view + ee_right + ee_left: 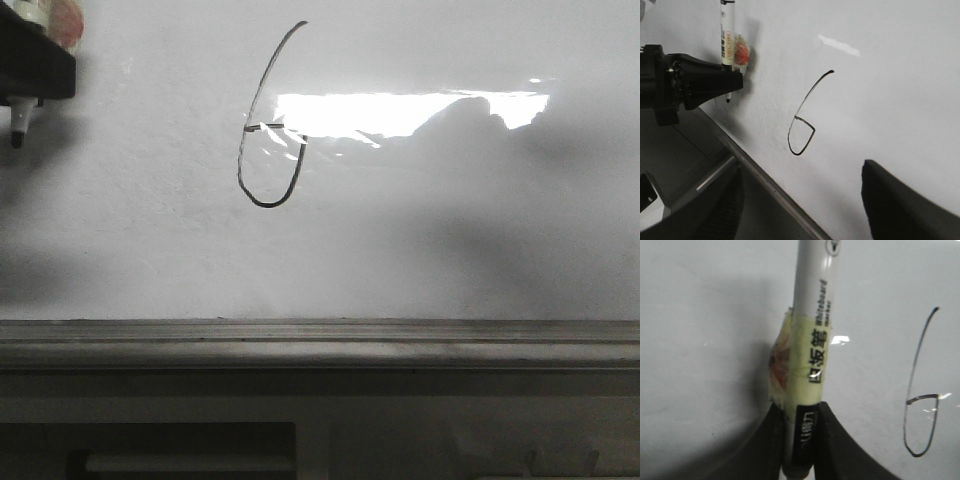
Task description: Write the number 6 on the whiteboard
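Note:
The whiteboard (450,240) fills the front view. The number 6 (267,206) is a thin black line on it, a tall slanted stroke with a narrow loop. It also shows in the left wrist view (914,455) and the right wrist view (797,153). My left gripper (800,412) is shut on a white whiteboard marker (812,340) wrapped in yellowish tape. In the front view this gripper (30,60) is at the far upper left, well left of the 6, marker tip (17,132) pointing down. My right gripper (801,167) is open and empty, out of the front view.
A grey metal ledge (320,342) runs along the board's lower edge, also seen in the right wrist view (765,180). A bright glare patch (400,112) lies right of the 6 and overlaps its loop. Soft arm shadows fall on the board.

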{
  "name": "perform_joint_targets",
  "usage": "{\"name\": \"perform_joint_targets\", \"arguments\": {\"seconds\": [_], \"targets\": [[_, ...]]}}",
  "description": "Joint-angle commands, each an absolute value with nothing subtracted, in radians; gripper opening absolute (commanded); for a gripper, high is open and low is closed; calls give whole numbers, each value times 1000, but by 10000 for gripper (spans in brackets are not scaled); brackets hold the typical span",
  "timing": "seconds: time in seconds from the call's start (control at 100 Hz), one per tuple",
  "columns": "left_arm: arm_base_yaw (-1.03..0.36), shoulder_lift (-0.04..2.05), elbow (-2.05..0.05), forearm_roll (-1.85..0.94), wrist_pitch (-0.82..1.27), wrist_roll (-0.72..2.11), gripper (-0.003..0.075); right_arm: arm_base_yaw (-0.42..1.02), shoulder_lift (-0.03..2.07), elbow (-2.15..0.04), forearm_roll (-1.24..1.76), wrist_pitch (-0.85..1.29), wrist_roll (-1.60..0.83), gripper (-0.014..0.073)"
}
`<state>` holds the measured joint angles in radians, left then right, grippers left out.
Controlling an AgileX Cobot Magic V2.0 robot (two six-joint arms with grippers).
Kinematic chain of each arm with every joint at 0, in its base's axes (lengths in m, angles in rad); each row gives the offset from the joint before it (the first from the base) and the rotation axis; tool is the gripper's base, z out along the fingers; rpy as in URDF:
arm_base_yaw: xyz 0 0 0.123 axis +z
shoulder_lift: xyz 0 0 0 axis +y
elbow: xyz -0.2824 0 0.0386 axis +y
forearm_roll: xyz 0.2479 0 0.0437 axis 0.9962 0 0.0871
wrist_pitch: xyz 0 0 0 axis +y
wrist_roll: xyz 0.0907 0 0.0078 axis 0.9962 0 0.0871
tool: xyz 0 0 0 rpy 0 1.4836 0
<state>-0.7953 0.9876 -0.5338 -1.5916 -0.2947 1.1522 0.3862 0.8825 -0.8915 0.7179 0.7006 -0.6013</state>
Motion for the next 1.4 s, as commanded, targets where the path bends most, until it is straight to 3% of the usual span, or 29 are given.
{"name": "perform_joint_targets", "arguments": {"seconds": [0.0,0.44,0.53,0.7,0.95,1.12,1.39], "targets": [[-798,1024,-579,-1584,-331,1132,-20,379,879,-916,760,642,-614,449],[-798,1061,-601,-1561,-332,1134,-12,379,879,-916,760,668,-614,449],[-798,1061,-601,-1561,-332,1136,52,379,879,-916,760,672,-614,449],[-798,1061,-601,-1561,-343,1136,265,379,879,-916,760,672,-614,449],[-798,1053,-601,-1561,-372,1144,358,379,879,-916,760,672,-614,449],[-798,1011,-601,-1561,-383,1168,535,379,879,-916,753,672,-614,449],[-798,863,-599,-1592,-383,1378,556,379,876,-916,735,680,-614,440]]}}
